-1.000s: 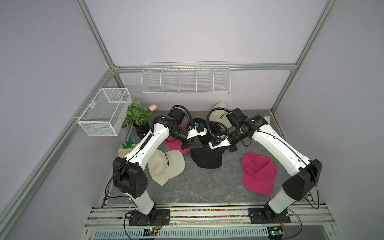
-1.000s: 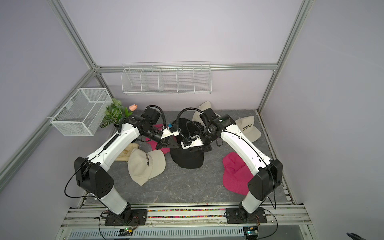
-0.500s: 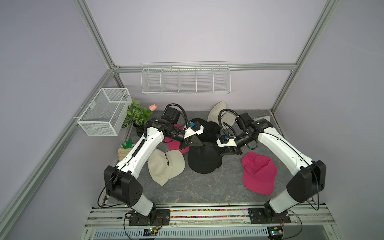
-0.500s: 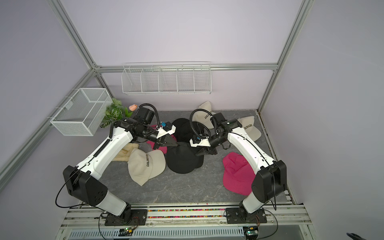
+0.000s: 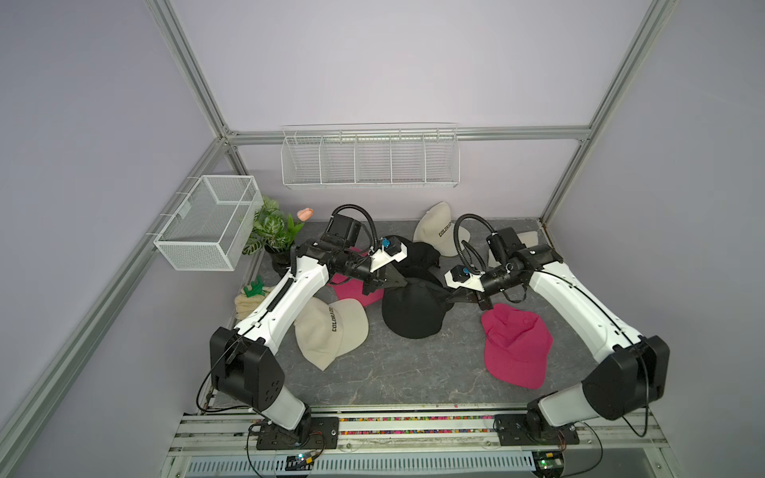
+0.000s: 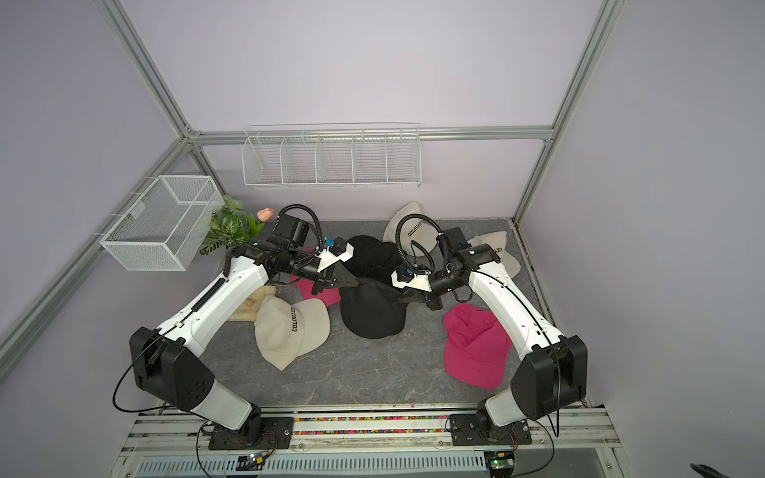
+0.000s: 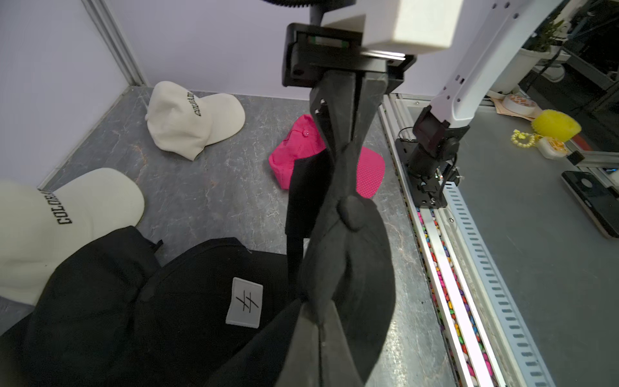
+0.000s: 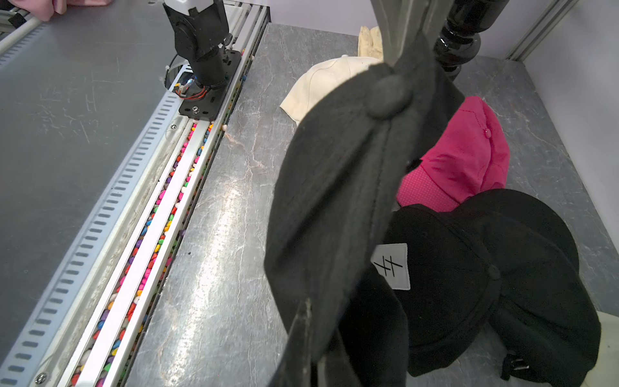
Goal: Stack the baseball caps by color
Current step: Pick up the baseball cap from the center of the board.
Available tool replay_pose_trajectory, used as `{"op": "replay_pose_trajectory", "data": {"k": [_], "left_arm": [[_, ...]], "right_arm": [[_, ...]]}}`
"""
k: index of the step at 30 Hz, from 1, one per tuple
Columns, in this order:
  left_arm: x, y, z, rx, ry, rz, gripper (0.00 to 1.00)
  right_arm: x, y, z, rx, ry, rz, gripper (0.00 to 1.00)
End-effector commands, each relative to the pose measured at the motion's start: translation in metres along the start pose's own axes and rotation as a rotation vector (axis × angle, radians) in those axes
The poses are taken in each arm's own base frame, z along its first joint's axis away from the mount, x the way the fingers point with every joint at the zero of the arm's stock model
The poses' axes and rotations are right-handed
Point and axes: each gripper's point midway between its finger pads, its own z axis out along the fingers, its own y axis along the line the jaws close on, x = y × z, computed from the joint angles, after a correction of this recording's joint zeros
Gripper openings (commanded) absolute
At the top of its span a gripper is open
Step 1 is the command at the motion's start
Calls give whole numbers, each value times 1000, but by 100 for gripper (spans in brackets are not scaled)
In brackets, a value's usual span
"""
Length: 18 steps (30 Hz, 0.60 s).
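Left fingers (image 5: 393,278) pinching one side of black cap (image 5: 414,318), right fingers (image 5: 460,296) clamped on opposite side; cap strung between them over surface (image 5: 414,372) centre. Black pair (image 5: 418,254) overlapping just behind, 12 o'clock. Cream cap (image 5: 331,331) at 8 o'clock, cream pair (image 5: 439,231) at 1 o'clock by back wall (image 5: 372,82). Pink cap (image 5: 515,343) at 4 o'clock; second pink cap (image 5: 352,289) at 10 o'clock, partly under left arm (image 5: 289,302).

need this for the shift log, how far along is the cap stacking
Done: no colour is finished, though two black caps overlap at the back.
In hand: the left tool and right tool both pinch the third black cap.
Left: the cream caps at front, back and behind the right arm lie apart, as do the pink caps.
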Motion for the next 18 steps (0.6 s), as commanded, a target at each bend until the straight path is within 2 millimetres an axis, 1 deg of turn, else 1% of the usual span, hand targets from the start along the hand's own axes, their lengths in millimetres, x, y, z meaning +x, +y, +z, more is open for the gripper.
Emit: {"op": "replay_pose_trajectory", "data": {"k": [1,5,8,11,14,18], "left_arm": [[0,27,9,-83,-15,-53,0],[6,37,17,-68,10,-109,0],[18,45,22,-65,57,-145,0],[26,54,28,-63,93,-179,0],[32,59,31,-52,116,-204,0],[42,74,30,-84,124,-214,0]], "right_arm": [[13,-7,3,-13,10,58,7],[17,-18,-4,-60,9,101,7],[19,-21,-7,-112,12,134,7],[28,-25,-4,-160,41,169,7],[38,-35,-2,-175,62,204,9],[43,-46,4,-199,59,240,10]]}}
